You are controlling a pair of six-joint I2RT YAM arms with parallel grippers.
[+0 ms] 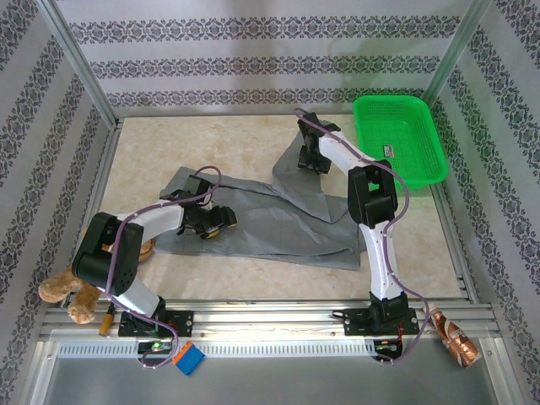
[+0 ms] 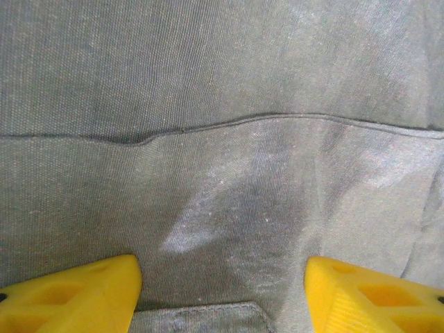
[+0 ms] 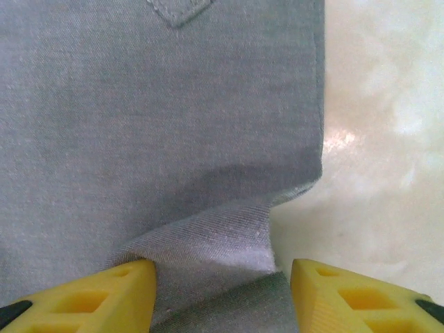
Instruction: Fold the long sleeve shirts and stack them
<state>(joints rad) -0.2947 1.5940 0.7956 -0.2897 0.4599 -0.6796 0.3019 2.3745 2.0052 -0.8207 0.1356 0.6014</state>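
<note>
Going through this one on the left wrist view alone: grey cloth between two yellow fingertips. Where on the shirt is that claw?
Observer: From above, the left claw is over the near-left part of the grey shirt.
Operator: And the other arm?
Observer: The right claw is at the shirt's far end, left of the green basket and apart from it.
Operator: Has it got cloth?
Observer: Its wrist view shows open fingertips straddling a raised fold at the shirt's edge, with bare table alongside.
</note>
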